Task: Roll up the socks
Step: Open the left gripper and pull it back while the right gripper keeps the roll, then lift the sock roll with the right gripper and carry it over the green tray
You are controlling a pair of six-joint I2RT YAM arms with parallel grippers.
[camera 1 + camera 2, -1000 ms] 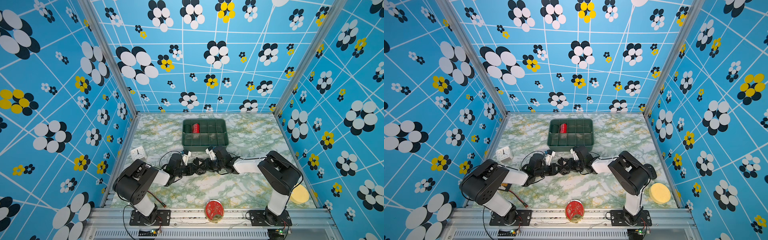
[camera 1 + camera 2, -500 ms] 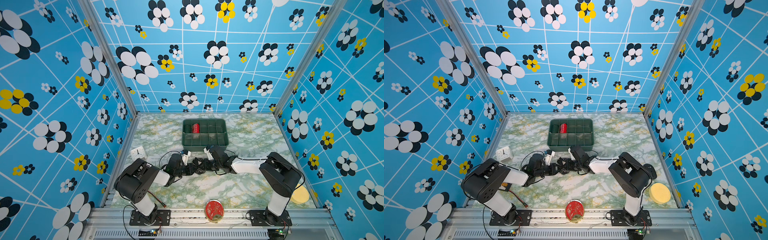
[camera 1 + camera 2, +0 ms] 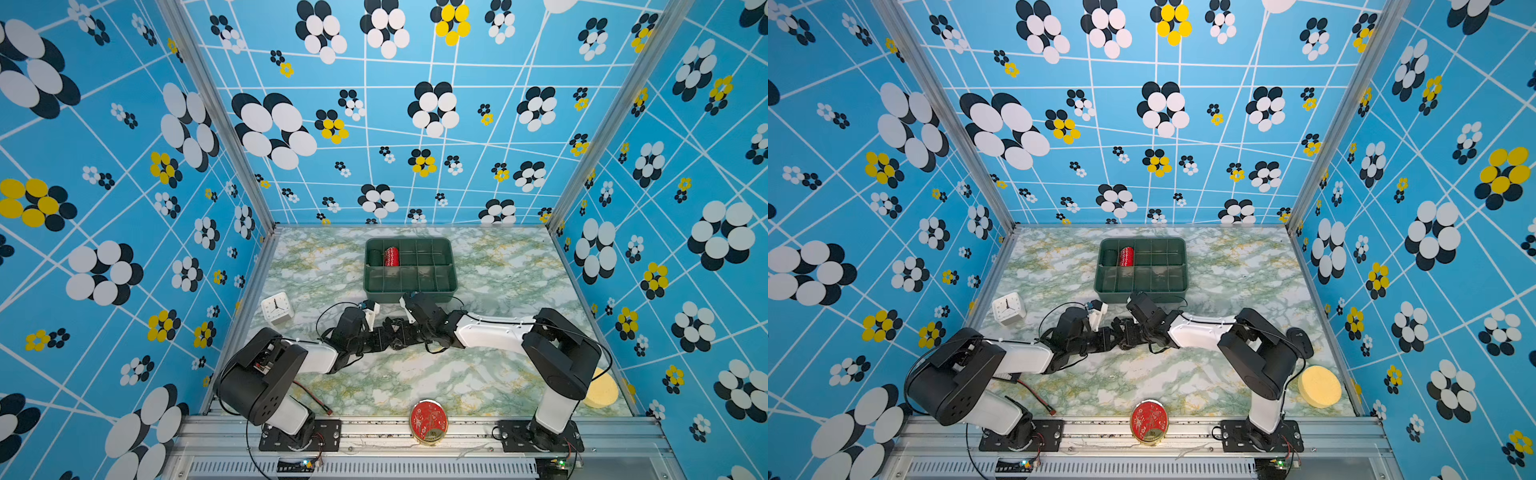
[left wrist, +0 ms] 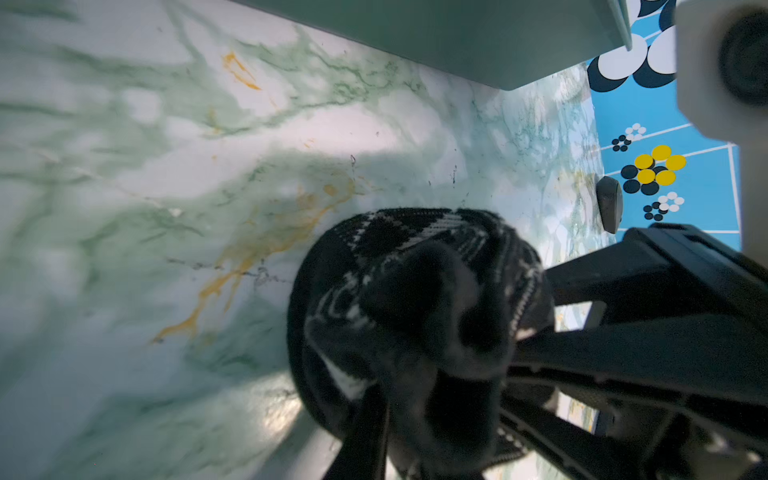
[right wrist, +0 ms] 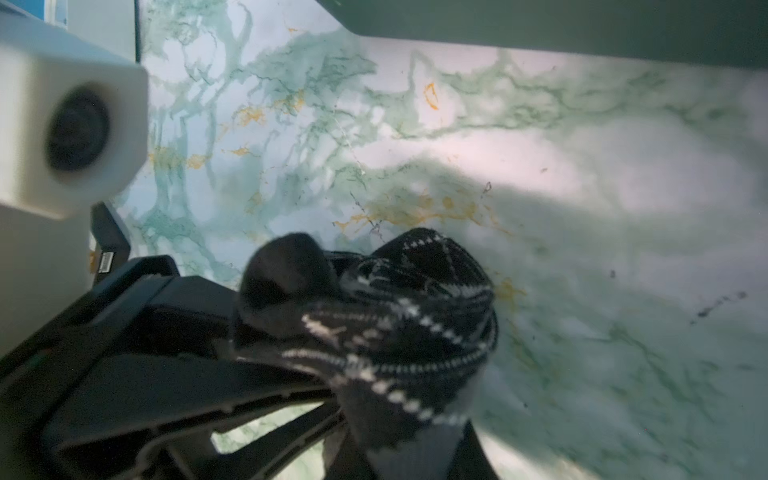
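The socks (image 3: 395, 332), black with a grey and white diamond pattern, sit bunched in a ball on the marble table just in front of the green tray. In both top views the two grippers meet at the ball from either side. My left gripper (image 3: 380, 336) grips one side of the socks (image 4: 415, 299), and fabric hides its tips (image 4: 415, 424). My right gripper (image 3: 411, 332) is shut on the other side of the socks (image 5: 415, 328), and fabric runs down between its fingers (image 5: 407, 440). Each wrist view also shows the opposite gripper's black fingers reaching into the bundle.
A green divided tray (image 3: 409, 293) stands behind the grippers, with a red roll (image 3: 392, 256) and a dark green roll (image 3: 375, 257) in its back-left cells. A white clock (image 3: 276, 307) sits at the left. There is a red round tin (image 3: 429, 420) at the front edge, and a yellow disc (image 3: 1318, 386) and a black mouse (image 3: 1300, 336) at the right.
The right gripper has edged slightly left toward the left gripper, bunching the socks tighter. The left gripper has barely moved.
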